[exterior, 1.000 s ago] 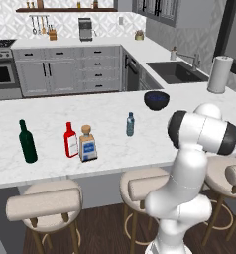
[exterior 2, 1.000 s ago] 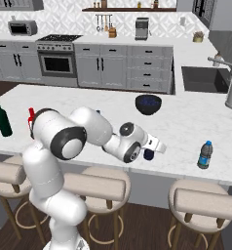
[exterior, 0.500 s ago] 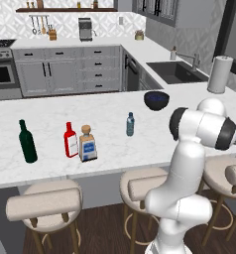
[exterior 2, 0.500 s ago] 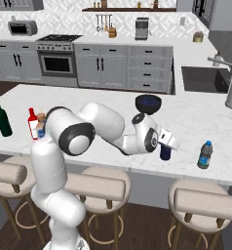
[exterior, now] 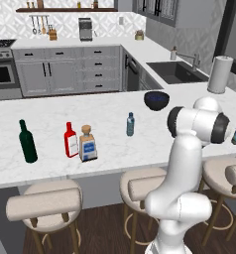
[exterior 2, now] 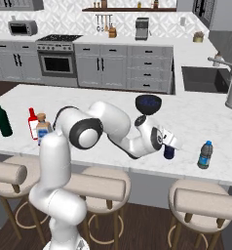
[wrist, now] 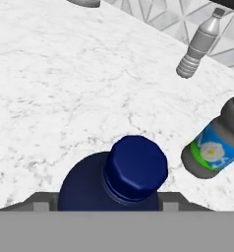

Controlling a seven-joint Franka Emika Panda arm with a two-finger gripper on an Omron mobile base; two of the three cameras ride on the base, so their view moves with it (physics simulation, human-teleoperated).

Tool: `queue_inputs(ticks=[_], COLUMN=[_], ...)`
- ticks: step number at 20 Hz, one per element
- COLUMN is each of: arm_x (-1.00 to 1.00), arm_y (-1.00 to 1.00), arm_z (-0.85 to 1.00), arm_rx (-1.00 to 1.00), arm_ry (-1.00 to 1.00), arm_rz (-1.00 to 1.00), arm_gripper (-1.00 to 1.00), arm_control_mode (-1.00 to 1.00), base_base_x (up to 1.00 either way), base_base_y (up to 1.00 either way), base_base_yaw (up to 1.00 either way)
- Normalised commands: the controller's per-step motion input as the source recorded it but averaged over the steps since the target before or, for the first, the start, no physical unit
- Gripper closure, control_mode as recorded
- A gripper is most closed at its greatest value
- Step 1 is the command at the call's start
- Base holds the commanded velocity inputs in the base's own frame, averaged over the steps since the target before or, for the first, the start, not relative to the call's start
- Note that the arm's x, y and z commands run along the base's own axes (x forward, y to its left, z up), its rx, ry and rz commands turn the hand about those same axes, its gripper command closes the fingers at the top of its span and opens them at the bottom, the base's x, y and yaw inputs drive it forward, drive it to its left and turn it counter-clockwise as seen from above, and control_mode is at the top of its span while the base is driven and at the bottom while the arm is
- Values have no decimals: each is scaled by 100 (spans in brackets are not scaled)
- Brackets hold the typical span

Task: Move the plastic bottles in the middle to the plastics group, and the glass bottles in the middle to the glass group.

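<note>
The pincer (exterior 2: 169,144) sits over the navy bottle (exterior 2: 169,152) near the counter's (exterior: 110,144) front edge, beside the blue labelled bottle (exterior 2: 204,155). Whether it grips or has let go, I cannot tell. This looks like set-down; next, lift clear.

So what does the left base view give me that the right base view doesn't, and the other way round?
Left base view: the slim pale blue-grey water bottle standing by itself in the middle of the white marble counter.

Right base view: the pincer down at the squat dark navy bottle; I cannot tell whether it grips it.

Both: the tall dark green wine bottle, the flat red bottle with the square amber corked bottle beside it, the dark bowl, and the small dark grey bottle with a blue label band.
</note>
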Motion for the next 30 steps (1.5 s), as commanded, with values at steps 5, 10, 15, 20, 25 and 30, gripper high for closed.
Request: queue_inputs(ticks=[5, 10, 15, 20, 25, 30], arm_x=[24, 14, 4, -7, -18, -28], arm_y=[-51, -61, -69, -50, -13, 0], arm_z=[2, -1, -12, -33, -45, -51], arm_rx=[0, 0, 0, 3, 5, 0], arm_ry=[0, 0, 0, 0, 0, 0], arm_rz=[0, 0, 0, 0, 0, 0], arm_gripper=[100, 100, 100, 100, 100, 100], arm_control_mode=[-100, -100, -100, -100, -100, -100], base_base_x=[0, 0, 0, 0, 0, 0], base_base_y=[0, 0, 0, 0, 0, 0], base_base_yaw=[0, 0, 0, 0, 0, 0])
